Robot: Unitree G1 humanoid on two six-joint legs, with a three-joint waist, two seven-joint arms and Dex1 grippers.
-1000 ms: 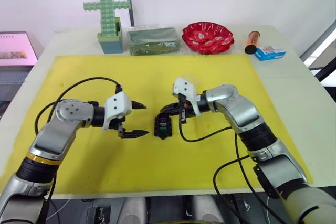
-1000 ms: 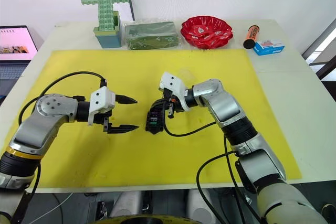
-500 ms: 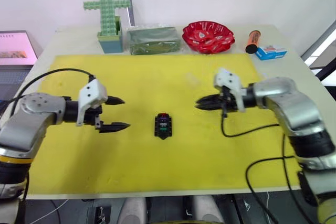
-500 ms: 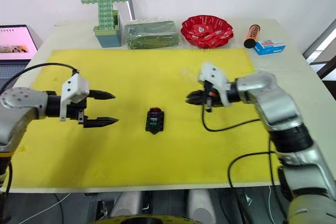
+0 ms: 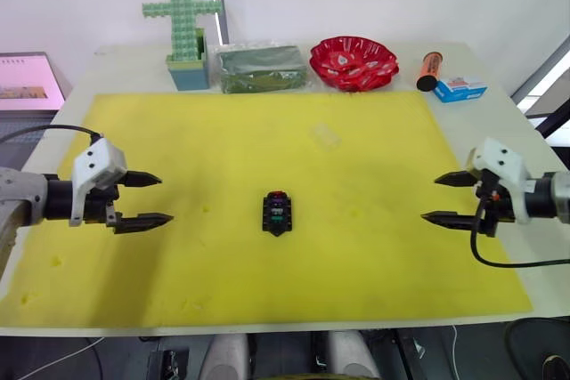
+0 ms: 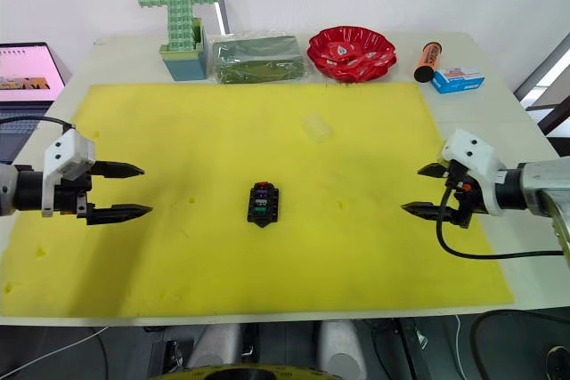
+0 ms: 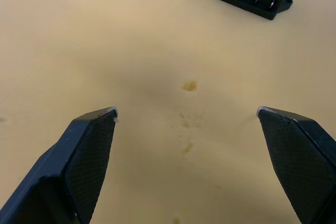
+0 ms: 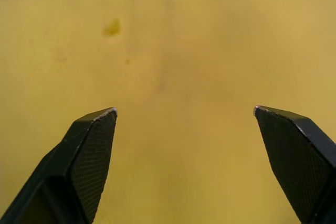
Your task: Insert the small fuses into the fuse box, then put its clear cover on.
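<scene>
Left eye view: the left pincer (image 5: 150,198) hangs spread wide and empty over the yellow mat (image 5: 223,273), the right pincer (image 5: 445,198) equally wide. The fuse box (image 5: 277,213) sits between them, well apart from both, fuses (image 5: 278,206) showing in it. The clear cover (image 5: 325,137) lies beyond, nearer the right pincer.

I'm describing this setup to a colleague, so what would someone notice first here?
A small black fuse box with coloured fuses in its slots sits alone mid-way across the yellow mat. The left gripper and right gripper hang open at opposite edges of the mat, pointing inward. A clear cover lies farther back, and a red bowl stands out behind the mat.
</scene>
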